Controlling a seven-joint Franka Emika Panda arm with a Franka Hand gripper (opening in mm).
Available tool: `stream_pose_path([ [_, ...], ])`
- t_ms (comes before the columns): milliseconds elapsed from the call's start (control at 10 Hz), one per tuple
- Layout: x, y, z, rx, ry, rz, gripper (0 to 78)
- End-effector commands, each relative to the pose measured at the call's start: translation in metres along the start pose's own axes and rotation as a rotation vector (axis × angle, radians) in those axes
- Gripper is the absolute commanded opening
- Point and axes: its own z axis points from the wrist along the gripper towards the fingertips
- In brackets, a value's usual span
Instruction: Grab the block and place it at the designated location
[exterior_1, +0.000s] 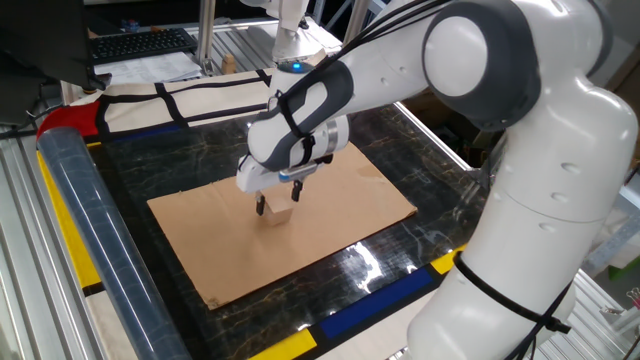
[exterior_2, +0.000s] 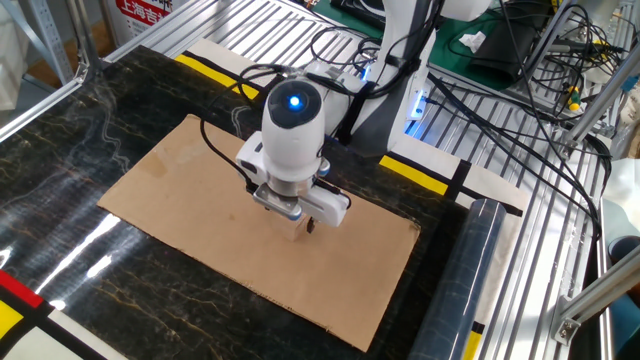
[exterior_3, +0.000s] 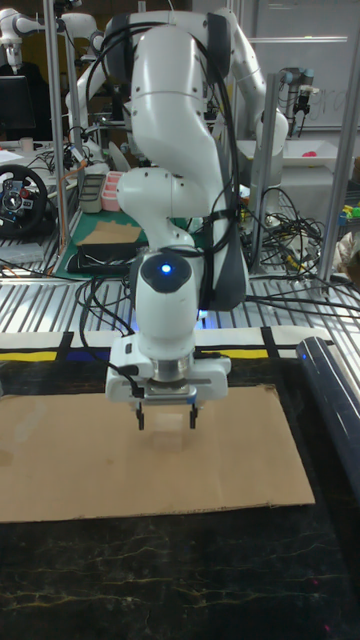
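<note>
Block (exterior_1: 280, 212) lies beneath parted gripper (exterior_1: 277, 202).

Arm shell (exterior_1: 500, 110): smooth white plastic, glossy, with grey joint bands. Claw (exterior_3: 166, 414): dark, matt fingers under a white plastic body. Block (exterior_1: 279, 211): pale bare wood, matt, plain faces. Cardboard sheet (exterior_1: 330, 215): brown, matt, flat, edges slightly rough. Worktop (exterior_2: 60, 130): black marble-look surface with pale veining, highly glossy, mirroring overhead light. Yellow and blue tape (exterior_1: 400, 285) along worktop border: smooth. Surrounding frame (exterior_2: 560, 250): ribbed bare aluminium, satin. Cables (exterior_2: 520, 90): black, rubbery.
</note>
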Motion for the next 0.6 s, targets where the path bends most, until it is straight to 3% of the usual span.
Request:
stream_pose_path([
  [100,0.0,-0.011,-0.056,-0.003,-0.017,0.003,77.4],
  [600,0.022,-0.028,-0.094,0.0,-0.031,-0.044,77.4],
])
